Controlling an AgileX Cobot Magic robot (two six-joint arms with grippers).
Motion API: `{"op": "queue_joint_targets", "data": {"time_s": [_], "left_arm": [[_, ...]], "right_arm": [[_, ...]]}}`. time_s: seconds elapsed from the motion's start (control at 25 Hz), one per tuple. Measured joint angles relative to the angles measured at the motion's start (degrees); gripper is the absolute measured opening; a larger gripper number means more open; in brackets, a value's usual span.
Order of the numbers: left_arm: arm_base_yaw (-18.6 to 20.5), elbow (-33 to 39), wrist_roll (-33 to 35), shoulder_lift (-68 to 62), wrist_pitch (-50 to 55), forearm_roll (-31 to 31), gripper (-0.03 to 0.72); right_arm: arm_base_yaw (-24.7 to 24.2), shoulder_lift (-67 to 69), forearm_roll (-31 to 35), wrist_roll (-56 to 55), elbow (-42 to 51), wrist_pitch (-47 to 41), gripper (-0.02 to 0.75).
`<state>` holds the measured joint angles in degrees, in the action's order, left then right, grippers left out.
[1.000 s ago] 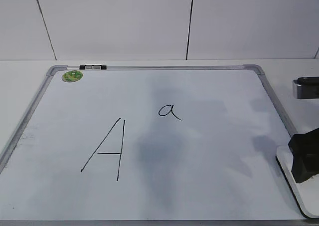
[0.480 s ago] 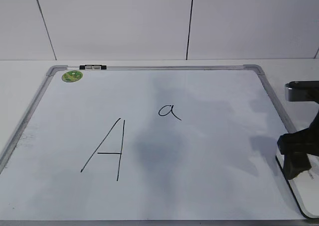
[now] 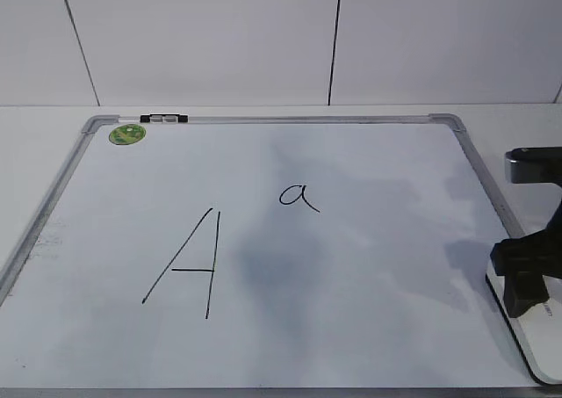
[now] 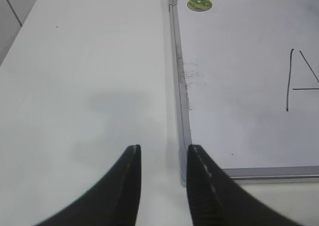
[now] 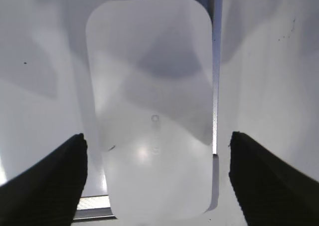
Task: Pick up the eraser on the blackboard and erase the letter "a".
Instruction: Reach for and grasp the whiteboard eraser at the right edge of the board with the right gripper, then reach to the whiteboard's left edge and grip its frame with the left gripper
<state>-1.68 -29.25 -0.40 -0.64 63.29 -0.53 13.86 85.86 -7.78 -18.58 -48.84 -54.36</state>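
Observation:
The white eraser (image 5: pixel 152 111) lies on the near right corner of the blackboard (image 3: pixel 369 328), overlapping its grey frame. My right gripper (image 5: pixel 157 136) hangs above it, open wide, one finger on each long side and neither touching. In the exterior view the same gripper (image 3: pixel 525 293) covers part of the eraser (image 3: pixel 527 341). The small letter "a" (image 3: pixel 299 196) sits near the board's middle, right of and above the big capital "A" (image 3: pixel 189 262). My left gripper (image 4: pixel 163 148) is partly open and empty, above the table by the board's near left corner.
A round green sticker (image 3: pixel 127 134) and a black clip (image 3: pixel 163 117) mark the board's far left corner. White table surrounds the board, with a white wall behind. Faint smudges line the board's left edge (image 4: pixel 192 76).
The right gripper has shifted slightly left over the eraser, then held almost still, its jaws equally wide. The board's letters are unchanged.

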Motion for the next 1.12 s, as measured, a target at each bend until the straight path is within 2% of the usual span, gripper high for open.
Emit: {"op": "queue_joint_targets", "data": {"time_s": [0.92,1.12], "left_arm": [[0.00,0.00,0.00,0.00,0.00,0.00,0.235],[0.00,0.00,0.00,0.00,0.00,0.00,0.235]], "right_arm": [[0.00,6.18,-0.21,-0.13,0.00,2.38,0.670],[0.00,6.18,-0.30,-0.13,0.00,2.48,0.636]]}}
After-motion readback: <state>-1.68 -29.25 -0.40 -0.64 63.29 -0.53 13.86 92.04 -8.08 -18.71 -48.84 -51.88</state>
